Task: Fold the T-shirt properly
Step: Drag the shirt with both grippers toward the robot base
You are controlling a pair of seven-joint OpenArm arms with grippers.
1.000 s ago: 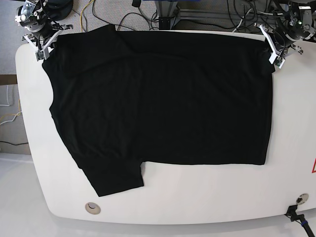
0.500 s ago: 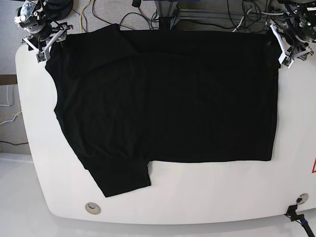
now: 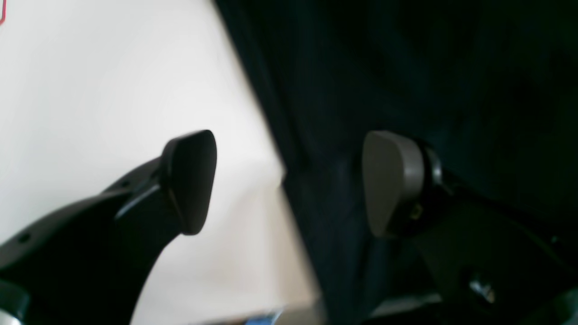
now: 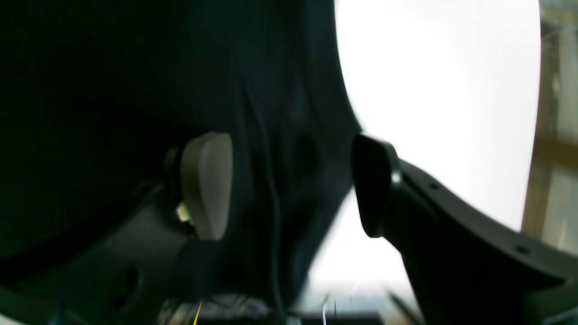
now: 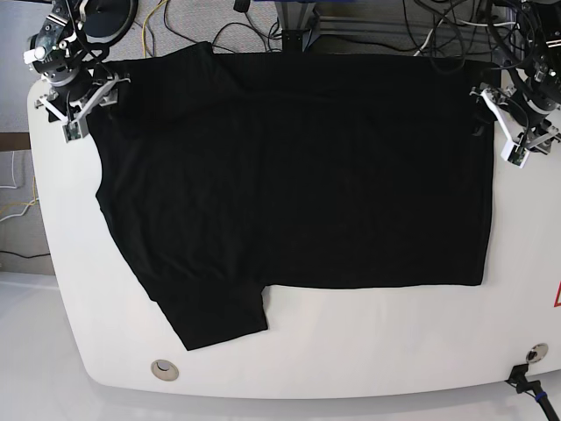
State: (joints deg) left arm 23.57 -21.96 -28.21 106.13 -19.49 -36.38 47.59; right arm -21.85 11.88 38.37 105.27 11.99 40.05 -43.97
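At far table edge, T-shirt top border indistinct, wrist views blurred.

This looks like a robotics lab or test room rather than a home. A white rounded bench fills most of the base view, with a round port set into its near edge. Behind the bench's far edge lie loose black and yellow cables on a grey floor, beside a metal frame post. A red warning sticker sits at the bench's side edge
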